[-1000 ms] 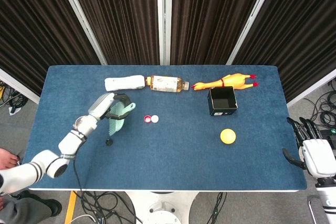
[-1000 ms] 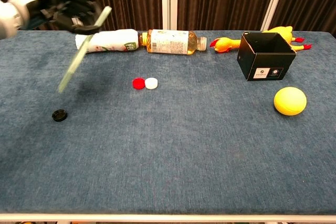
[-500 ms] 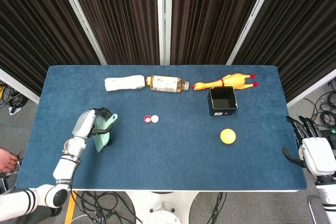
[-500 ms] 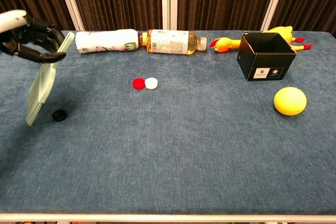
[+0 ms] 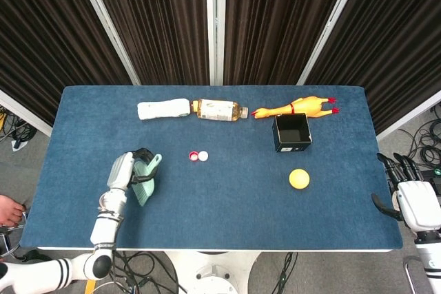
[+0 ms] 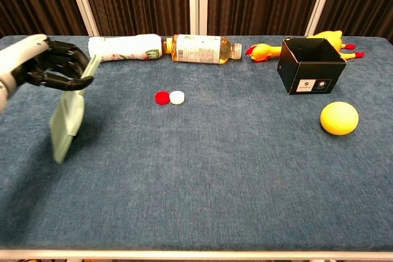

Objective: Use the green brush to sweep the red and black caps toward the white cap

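My left hand grips the handle of the pale green brush, whose head hangs down over the left part of the blue table. The black cap shows in neither view; the brush covers the spot where it lay. A red cap lies near the table's middle, touching the white cap on its right. My right hand hangs off the table's right edge with fingers apart, holding nothing.
Along the far edge lie a white bottle, a clear bottle with amber liquid and a rubber chicken. An open black box stands at the right, a yellow ball in front of it.
My left hand carried the brush from the far left back toward the right and nearer the front; the brush head now hides the black cap. The red and white caps have not moved.
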